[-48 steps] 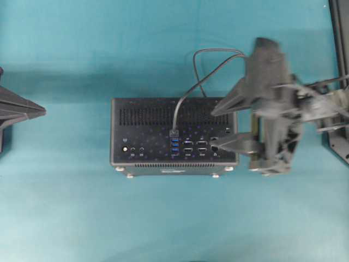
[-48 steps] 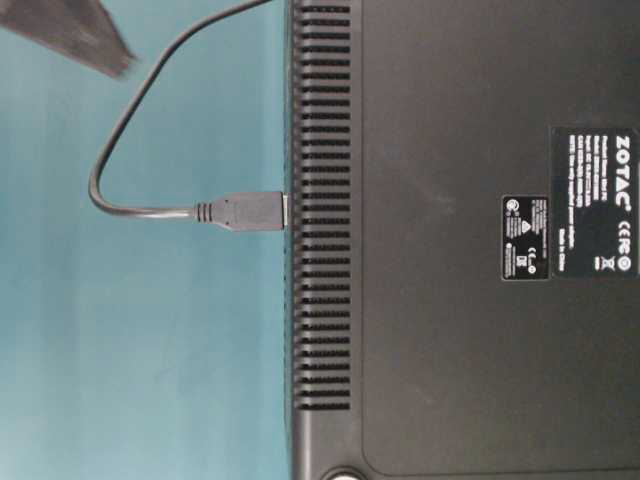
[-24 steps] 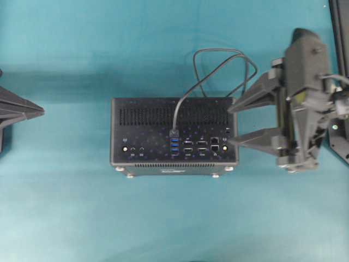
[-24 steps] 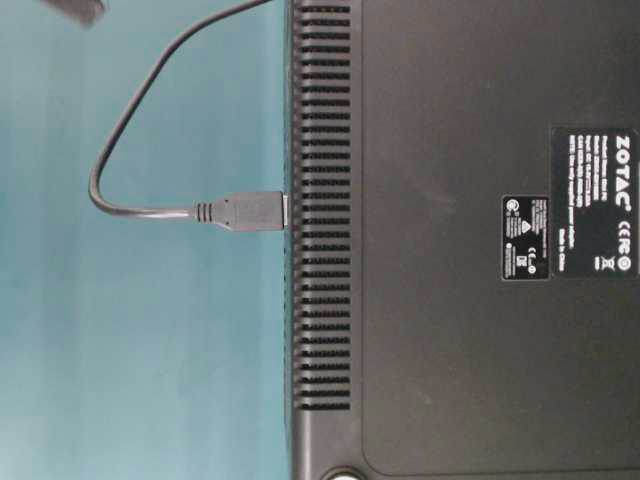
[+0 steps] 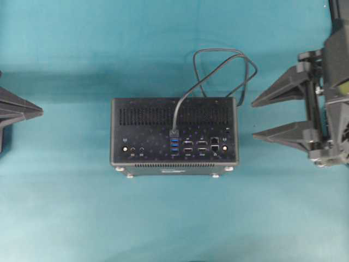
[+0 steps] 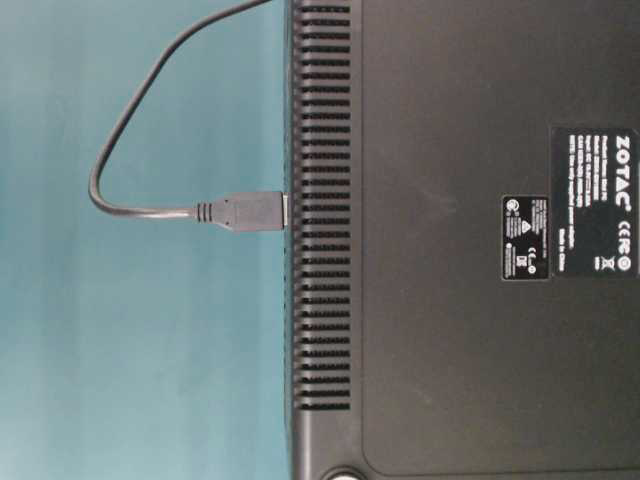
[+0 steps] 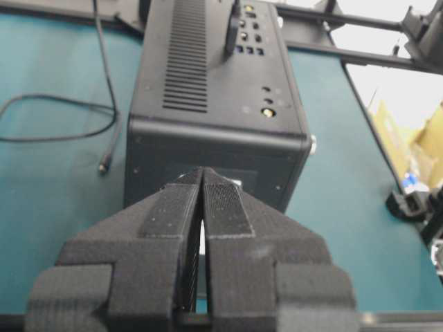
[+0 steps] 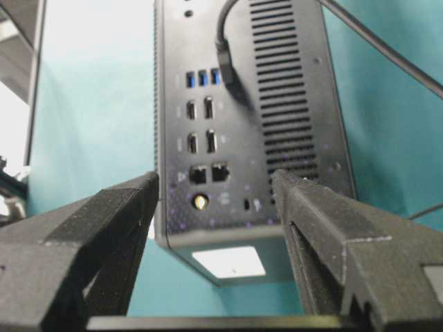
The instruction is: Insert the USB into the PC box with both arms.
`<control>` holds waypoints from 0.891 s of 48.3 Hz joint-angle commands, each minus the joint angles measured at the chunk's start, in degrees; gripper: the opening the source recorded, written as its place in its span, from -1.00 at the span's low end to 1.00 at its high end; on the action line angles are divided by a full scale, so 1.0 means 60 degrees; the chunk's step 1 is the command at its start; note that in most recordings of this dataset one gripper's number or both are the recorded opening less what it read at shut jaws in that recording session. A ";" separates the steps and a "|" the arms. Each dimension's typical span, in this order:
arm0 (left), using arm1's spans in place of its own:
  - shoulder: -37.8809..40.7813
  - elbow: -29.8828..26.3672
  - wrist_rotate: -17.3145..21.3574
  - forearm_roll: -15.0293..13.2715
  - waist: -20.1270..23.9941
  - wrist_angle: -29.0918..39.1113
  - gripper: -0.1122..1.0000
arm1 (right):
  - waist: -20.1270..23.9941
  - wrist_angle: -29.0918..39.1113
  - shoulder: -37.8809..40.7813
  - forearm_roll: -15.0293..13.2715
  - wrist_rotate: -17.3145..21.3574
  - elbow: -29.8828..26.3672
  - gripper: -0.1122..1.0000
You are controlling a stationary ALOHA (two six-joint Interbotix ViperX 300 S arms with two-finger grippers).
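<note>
Fingers of the right arm [image 5: 254,119] stand wide apart and hold nothing, out to the right of the PC box [image 5: 174,131] and clear of it, their tips pointing left toward its right end. On the left arm [image 7: 202,181] the fingers are pressed together with nothing between them, pointing at the left end of the box from well off to the left; in the overhead view only their tip shows at the left edge. At the middle of the teal desk [image 5: 82,218] sits the box with its port face turned up. Into that face, just above the blue sockets [image 5: 174,146], goes the plug of the USB [image 5: 174,132], whose grey cable loops off beyond the far side.
</note>
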 commanded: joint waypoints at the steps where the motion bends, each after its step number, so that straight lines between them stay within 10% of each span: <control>1: 0.0015 -0.0103 -0.0029 0.0015 0.0000 -0.0029 -0.80 | 0.0029 -0.0044 -0.0234 -0.0088 -0.0073 0.0015 0.54; 43: 0.0000 -0.0132 -0.0029 0.0015 0.0000 -0.0015 -0.80 | 0.0029 0.0117 -0.1655 -0.0161 -0.0073 0.1025 0.54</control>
